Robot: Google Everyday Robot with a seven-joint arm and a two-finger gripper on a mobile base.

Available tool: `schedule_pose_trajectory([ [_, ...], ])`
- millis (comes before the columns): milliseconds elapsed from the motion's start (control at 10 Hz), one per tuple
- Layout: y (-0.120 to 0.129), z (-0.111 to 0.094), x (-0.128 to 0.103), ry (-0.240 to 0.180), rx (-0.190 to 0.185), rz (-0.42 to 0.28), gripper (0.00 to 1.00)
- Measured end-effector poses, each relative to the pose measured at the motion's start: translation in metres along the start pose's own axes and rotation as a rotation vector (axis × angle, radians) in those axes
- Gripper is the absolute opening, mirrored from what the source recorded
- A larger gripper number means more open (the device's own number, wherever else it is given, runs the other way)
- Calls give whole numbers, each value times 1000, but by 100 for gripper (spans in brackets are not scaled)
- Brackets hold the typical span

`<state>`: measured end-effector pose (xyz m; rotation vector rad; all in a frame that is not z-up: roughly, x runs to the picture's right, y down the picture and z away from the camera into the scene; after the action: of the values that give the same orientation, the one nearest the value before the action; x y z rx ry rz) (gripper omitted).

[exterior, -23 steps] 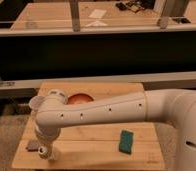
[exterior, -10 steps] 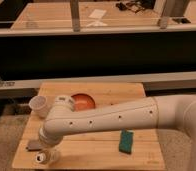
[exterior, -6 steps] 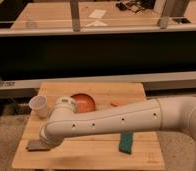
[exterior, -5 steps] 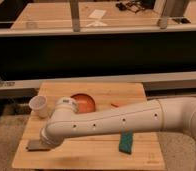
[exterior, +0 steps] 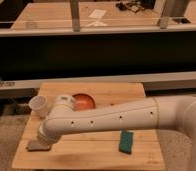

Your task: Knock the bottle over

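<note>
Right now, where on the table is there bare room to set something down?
Bare wood runs along the table's front edge, between the gripper at front left and the green sponge. The back right corner, right of the orange bowl, is bare too. The left is crowded: white cup, arm, gripper.

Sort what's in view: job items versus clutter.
Job: pincer, held well above the table's front left; bottle not visible, maybe hidden by the arm.
Lying about: white cup, orange bowl, green sponge.
</note>
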<state>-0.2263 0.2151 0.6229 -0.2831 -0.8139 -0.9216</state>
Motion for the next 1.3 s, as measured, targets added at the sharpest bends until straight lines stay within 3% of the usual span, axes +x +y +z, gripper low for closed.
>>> schedule_pose_trajectory([
  [400,-1,-2,3,0,24,6,8],
  [1300,-1,-1,3,-1,23,6,8],
])
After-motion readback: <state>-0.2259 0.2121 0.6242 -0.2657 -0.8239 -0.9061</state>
